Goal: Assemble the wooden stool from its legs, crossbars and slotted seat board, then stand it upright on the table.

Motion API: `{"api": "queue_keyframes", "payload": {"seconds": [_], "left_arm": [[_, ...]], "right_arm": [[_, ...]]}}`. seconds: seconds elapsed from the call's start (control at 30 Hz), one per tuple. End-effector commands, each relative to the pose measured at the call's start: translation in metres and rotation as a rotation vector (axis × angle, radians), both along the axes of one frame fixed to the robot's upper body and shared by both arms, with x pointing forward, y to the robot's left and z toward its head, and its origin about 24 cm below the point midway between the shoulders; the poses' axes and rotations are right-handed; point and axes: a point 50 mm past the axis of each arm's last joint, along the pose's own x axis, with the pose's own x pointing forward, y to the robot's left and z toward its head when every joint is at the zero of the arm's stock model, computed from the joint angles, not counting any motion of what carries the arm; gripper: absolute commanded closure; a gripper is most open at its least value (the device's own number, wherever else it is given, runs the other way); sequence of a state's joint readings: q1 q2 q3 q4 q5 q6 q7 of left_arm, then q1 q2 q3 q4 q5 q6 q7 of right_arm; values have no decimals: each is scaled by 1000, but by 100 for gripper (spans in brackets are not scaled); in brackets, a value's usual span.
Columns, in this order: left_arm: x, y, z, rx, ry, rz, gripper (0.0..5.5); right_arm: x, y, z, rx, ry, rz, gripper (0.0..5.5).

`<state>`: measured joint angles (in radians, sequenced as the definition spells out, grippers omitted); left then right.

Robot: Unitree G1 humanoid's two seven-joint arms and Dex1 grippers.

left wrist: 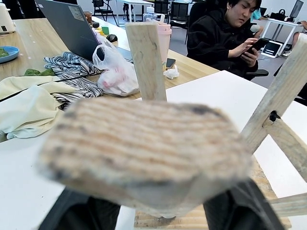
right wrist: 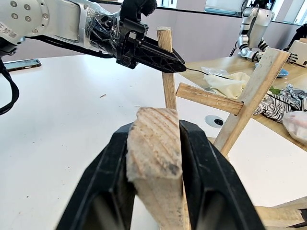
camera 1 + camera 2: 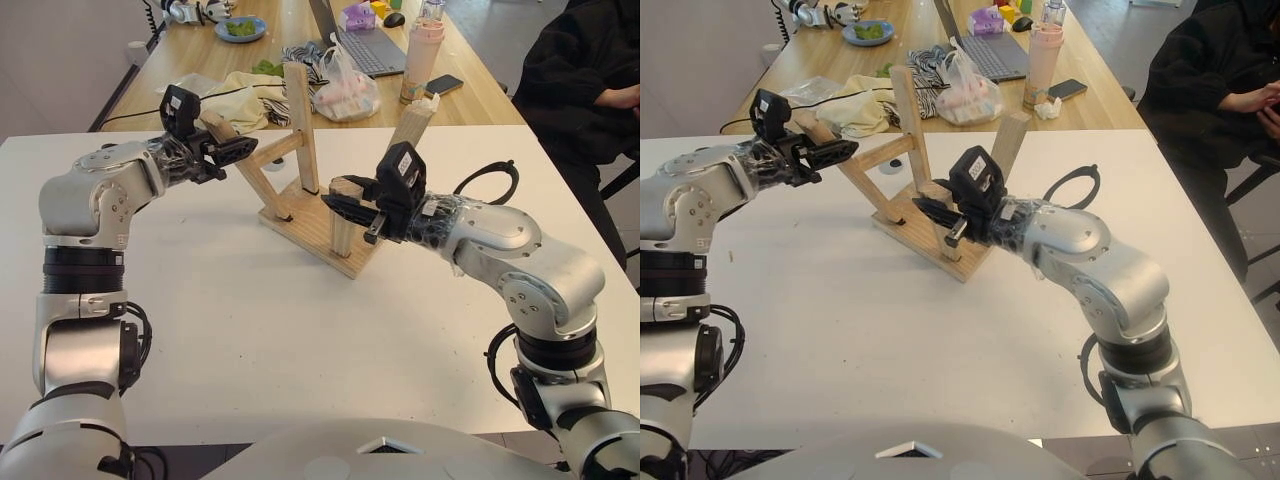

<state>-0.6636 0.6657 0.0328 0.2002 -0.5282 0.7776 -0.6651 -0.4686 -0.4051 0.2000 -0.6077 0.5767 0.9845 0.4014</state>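
Right gripper [image 3: 347, 208], mid-frame, is clamped on a short leg [image 3: 342, 240] standing in the seat board [image 3: 310, 236], which lies legs-up on the white table [image 3: 250, 340]. Left gripper [image 3: 236, 150], upper left, pinches a slanted leg [image 3: 258, 180] w/ crossbar [image 3: 277, 152]. Looks like leg-seating; next prob. press the short leg home, steadily.

No text legible, no readable labels, numbers or signs
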Motion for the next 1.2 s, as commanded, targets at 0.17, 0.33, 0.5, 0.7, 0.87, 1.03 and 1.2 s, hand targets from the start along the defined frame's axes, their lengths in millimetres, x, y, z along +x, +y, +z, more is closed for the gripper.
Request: {"api": "queue_keyframes", "payload": {"seconds": [0.17, 0.33, 0.5, 0.7, 0.87, 1.03, 1.2], "left_arm": [[-18, 27, -15, 88, -33, 141, 349], [-28, 41, -19, 26, -79, 190, 349], [-35, 49, -26, 4, -99, 194, 349], [-39, 50, -17, -13, -160, 163, 349], [-34, 47, -9, -11, -175, 150, 349], [-25, 49, -2, -23, -175, 167, 349], [-14, 47, 6, -25, -183, 168, 349]], "right_arm": [[-17, 9, -37, -73, 219, 115, 439], [-24, 8, -42, -83, 249, 112, 439], [-30, 9, -43, -83, 263, 116, 439], [-38, 9, -46, -83, 286, 113, 439], [-42, 10, -48, -89, 295, 121, 439], [-42, 10, -49, -92, 299, 129, 439], [-41, 10, -50, -95, 299, 130, 439]]}}
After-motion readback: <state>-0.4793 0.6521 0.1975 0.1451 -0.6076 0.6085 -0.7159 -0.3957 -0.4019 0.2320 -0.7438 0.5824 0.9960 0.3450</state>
